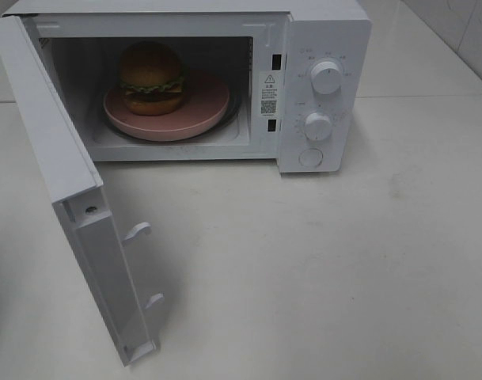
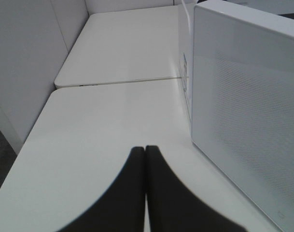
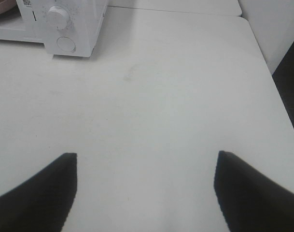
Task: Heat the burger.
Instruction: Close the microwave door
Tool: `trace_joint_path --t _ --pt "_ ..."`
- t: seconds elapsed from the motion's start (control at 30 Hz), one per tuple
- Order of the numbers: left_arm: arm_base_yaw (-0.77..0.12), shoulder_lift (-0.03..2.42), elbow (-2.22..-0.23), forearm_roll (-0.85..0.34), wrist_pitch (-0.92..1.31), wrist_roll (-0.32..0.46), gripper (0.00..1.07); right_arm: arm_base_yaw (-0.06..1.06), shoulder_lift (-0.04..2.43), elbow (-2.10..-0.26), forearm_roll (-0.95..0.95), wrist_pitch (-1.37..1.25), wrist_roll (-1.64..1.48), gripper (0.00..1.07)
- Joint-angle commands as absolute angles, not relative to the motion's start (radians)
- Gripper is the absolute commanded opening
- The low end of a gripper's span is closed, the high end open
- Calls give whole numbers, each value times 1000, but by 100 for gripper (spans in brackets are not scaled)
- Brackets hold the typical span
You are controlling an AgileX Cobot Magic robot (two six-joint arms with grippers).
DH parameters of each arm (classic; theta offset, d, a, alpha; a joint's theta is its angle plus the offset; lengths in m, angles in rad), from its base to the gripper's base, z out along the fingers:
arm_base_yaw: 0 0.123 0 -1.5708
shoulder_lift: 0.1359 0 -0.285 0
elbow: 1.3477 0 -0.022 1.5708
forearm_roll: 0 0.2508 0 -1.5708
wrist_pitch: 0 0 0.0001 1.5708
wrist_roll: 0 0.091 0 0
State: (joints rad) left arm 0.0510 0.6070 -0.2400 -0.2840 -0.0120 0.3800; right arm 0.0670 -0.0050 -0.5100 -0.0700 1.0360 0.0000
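Note:
The burger (image 1: 151, 77), brown bun over green lettuce and a dark patty, sits on a pink plate (image 1: 201, 111) inside the white microwave (image 1: 324, 47). The microwave door (image 1: 55, 158) hangs wide open toward the front left. Neither arm appears in the high view. In the left wrist view my left gripper (image 2: 145, 151) is shut with nothing in it, its fingertips pressed together over the table beside the door's outer face (image 2: 243, 121). My right gripper (image 3: 146, 157) is open and empty above bare table, right of the microwave's control panel (image 3: 64, 29).
Two white knobs (image 1: 326, 77) and a round button (image 1: 310, 157) are on the microwave's front panel. Door latches (image 1: 138, 231) stick out from the open door's edge. A second white table (image 2: 122, 43) adjoins at the back, with a wall panel (image 2: 26, 63) alongside it.

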Motion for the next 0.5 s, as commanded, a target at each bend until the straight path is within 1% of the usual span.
trace_joint_path --t 0.03,0.1,0.17,0.2,0.23,0.27,0.3,0.33,0.37,0.4,0.43,0.47,0.5 --pt "46 630 -221 -288 -104 385 0 61 -31 -506 -68 1029 0 76" --pt "46 644 -214 -288 -137 385 0 61 -31 -506 -68 1029 0 76" --pt "46 696 -201 -277 -252 361 0 61 -31 -506 -68 1029 0 76" --pt "46 696 -201 -277 -252 361 0 61 -31 -506 -68 1029 0 76" --pt "46 710 -200 -268 -279 342 0 61 -31 -506 -68 1029 0 76" --pt "46 738 -198 -241 -326 289 0 61 -31 -506 -68 1029 0 76" --pt "46 738 -198 -241 -326 289 0 61 -31 -506 -68 1029 0 76" --pt "46 756 -195 -212 -345 247 0 61 -31 -506 -68 1029 0 76" --pt "46 792 -186 -114 -381 158 0 61 -31 -506 -68 1029 0 76" --pt "46 792 -186 -114 -381 158 0 61 -31 -506 -68 1029 0 76" --pt "46 825 -179 9 -407 67 0 61 -31 -506 -68 1029 0 76" --pt "46 840 -175 70 -430 19 0 61 -31 -506 -68 1029 0 76" --pt "46 840 -175 70 -430 19 0 61 -31 -506 -68 1029 0 76"
